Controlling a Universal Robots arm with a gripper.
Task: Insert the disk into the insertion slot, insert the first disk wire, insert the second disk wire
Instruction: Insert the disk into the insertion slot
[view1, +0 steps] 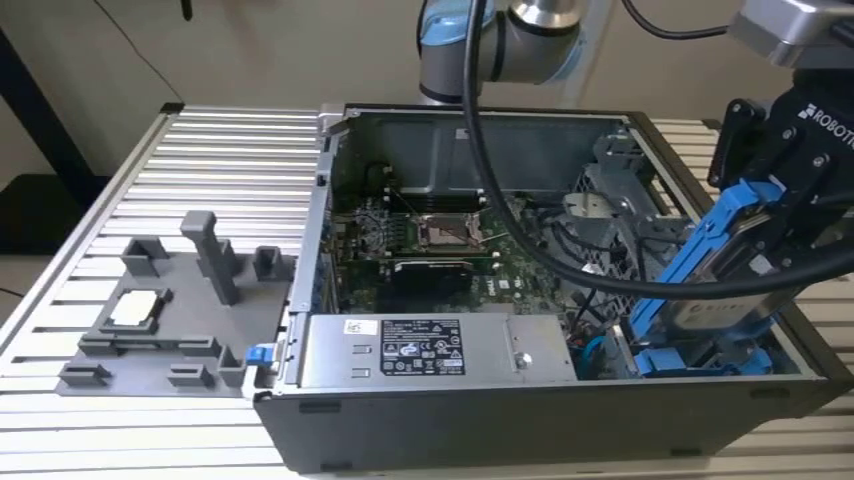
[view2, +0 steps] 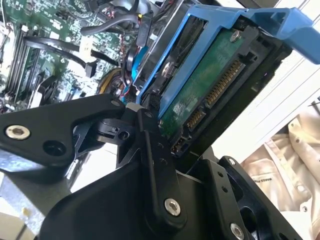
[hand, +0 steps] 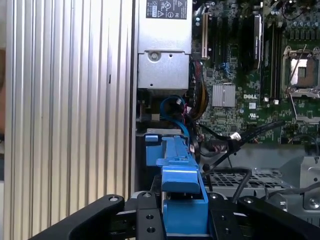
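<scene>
The hand (view1: 778, 205) was pinched on the disk (view1: 727, 295), its black fingers (hand: 148, 220) pressed against either side of the blue frame (hand: 179, 185) that carried it. The disk stood steeply tilted over the open computer case (view1: 534, 425), at the exterior view's right, its upper end in the hand and its lower end down among other blue parts (view1: 701, 360) in the case's near corner. In the second wrist view its green circuit side (view2: 207, 87) and its row of connector pins faced the camera. The insertion slot (view1: 617, 195), part of the grey perforated drive cage, lay just beside the disk, and the disk was not lying flat in it. Black cables (view1: 547, 245) crossed the motherboard (view1: 441, 240) beyond. The grey power supply box (view1: 427, 345) sat along the case's near wall. Well apart, at the exterior view's left, a grey plastic tray (view1: 167, 320) rested on the ribbed metal bench (view1: 227, 150)
</scene>
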